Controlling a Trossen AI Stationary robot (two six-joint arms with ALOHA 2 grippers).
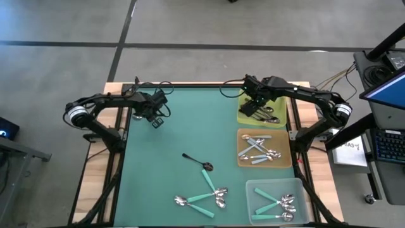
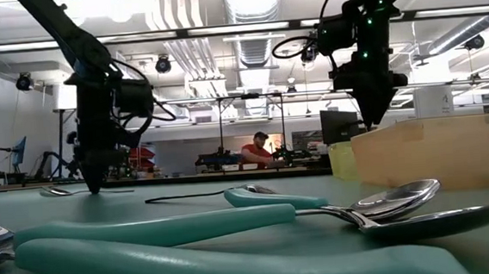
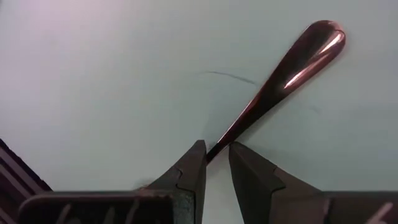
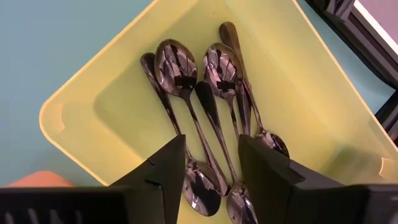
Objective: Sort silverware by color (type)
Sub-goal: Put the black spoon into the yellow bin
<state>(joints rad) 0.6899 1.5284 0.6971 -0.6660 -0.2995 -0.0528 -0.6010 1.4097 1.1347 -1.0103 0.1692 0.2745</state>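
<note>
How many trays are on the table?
3, down the table's right edge: yellow tray under the right gripper, orange tray beside it, clear tray at the row's other end. None seems hidden.

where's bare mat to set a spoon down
Free: the mat's middle, between the left gripper and the yellow tray; also the near-left corner. Crowded: around the black spoon and the teal spoons, and in all three trays.

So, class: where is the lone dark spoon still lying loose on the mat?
High view: the dark spoon lies mid-mat, just above the teal-handled spoons, left of the orange tray.
</note>
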